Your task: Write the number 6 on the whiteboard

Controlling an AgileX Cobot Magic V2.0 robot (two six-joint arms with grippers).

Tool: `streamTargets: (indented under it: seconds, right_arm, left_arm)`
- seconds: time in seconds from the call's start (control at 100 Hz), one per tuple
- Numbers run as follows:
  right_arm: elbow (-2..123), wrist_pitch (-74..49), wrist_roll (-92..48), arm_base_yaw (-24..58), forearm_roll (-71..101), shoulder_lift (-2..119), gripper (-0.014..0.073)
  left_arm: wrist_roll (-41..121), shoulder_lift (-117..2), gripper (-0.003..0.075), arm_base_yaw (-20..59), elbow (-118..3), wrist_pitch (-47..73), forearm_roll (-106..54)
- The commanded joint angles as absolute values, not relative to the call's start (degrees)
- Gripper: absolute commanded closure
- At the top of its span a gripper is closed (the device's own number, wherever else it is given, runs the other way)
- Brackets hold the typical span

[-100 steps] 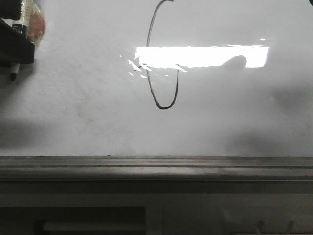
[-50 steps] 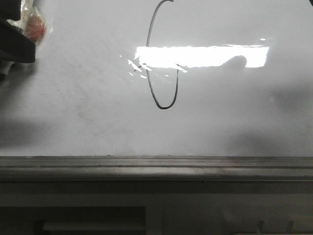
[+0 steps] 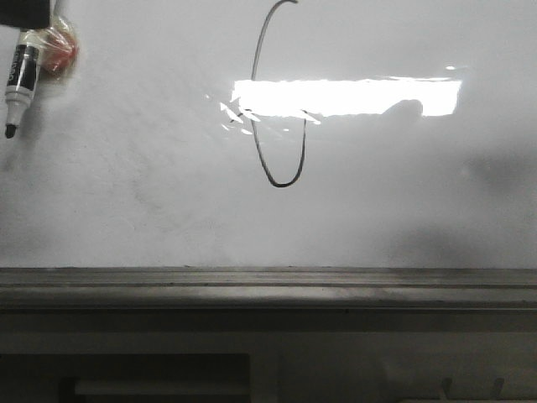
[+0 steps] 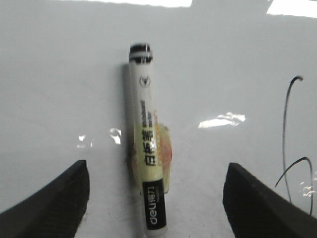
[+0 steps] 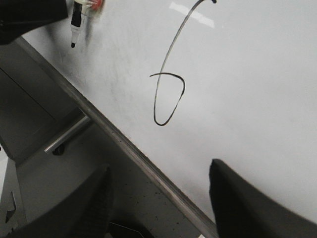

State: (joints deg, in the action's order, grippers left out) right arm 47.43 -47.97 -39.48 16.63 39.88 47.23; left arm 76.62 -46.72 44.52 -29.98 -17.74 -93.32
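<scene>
The whiteboard (image 3: pixel 403 210) bears the number 6 (image 3: pixel 284 185), a thin dark line with a slim loop. The 6 also shows in the left wrist view (image 4: pixel 284 124) and the right wrist view (image 5: pixel 158 124). A white marker (image 3: pixel 18 84) with a black label and a yellowish-orange tape wad lies on the board at the far left. My left gripper (image 4: pixel 156 166) is open, its fingers wide apart on either side of the marker (image 4: pixel 148 163) and not touching it. My right gripper (image 5: pixel 159 166) is open and empty over the board's grey ledge (image 5: pixel 124 144).
A bright rectangular glare (image 3: pixel 352 96) crosses the 6. The grey ledge (image 3: pixel 268 285) runs along the board's near edge, with a grey cabinet front and a bar handle (image 5: pixel 67 134) below it. The left gripper's dark body (image 3: pixel 25 10) fills the far left corner.
The left gripper has let go of the marker and drawn back toward the far left corner. The marker now lies free on the board. The 6 is unchanged.
</scene>
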Motion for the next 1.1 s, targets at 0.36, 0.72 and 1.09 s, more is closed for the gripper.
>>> streamTargets:
  seconds: [0.36, 0.72, 1.09]
  right_arm:
    - [42.3, -32.5, -39.9, 16.1, 42.3, 34.4, 0.0634]
    - [24.3, -18.7, -40.7, 16.1, 42.3, 13.3, 0.0661]
    - [15.6, -17.9, -40.7, 16.1, 42.3, 3.9, 0.0661]
  left_arm:
    - [82.8, -24.1, 0.0419, 44.8, -27.7, -11.3, -92.7]
    - [86.7, -12.1, 0.0741, 44.8, -17.5, -2.3, -90.0]
    - [86.7, -1.5, 0.0741, 44.8, -11.8, -2.3, -89.9]
